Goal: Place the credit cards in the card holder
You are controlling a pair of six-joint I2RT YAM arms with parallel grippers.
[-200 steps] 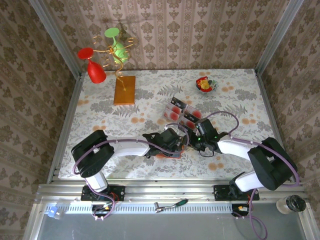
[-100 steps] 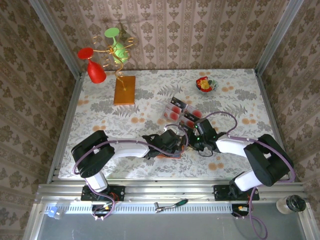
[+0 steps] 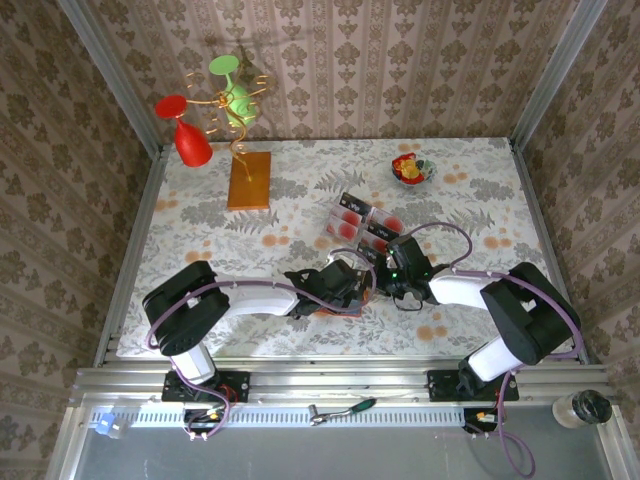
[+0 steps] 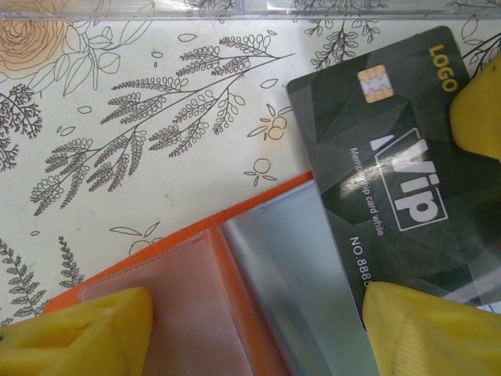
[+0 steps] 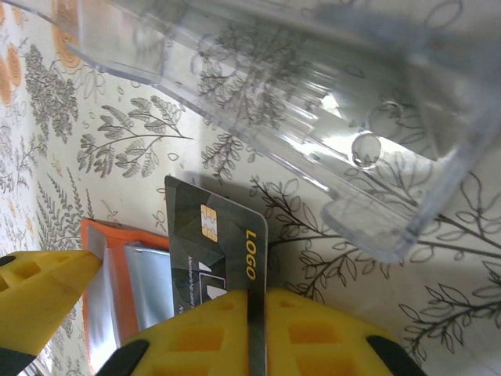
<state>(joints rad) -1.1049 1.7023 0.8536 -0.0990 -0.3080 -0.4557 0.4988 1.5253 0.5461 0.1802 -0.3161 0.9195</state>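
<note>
My right gripper (image 5: 257, 329) is shut on the edge of a dark credit card (image 5: 211, 235) with a gold chip and "LOGO" print. The card (image 4: 391, 157) stands on edge, and one side lies over the grey-blue inner flap (image 4: 297, 290) of the open orange card holder (image 4: 180, 313). My left gripper (image 4: 250, 337) is open, its yellow fingers (image 4: 78, 333) straddling the holder. In the top view both grippers meet over the holder (image 3: 330, 308) at the table's near middle. More credit cards (image 3: 352, 215), red and white with black bands, lie in the clear tray (image 3: 383, 222).
The clear tray's wall (image 5: 313, 102) stands just beyond the held card. A small bowl of coloured pieces (image 3: 412, 170) sits at the back right. A wooden board (image 3: 249, 180) with a wire stand holding a red glass (image 3: 190, 145) and a green one stands at the back left.
My right gripper has shut on the dark card, and the right arm has edged left toward the holder. The left arm has stayed in place.
</note>
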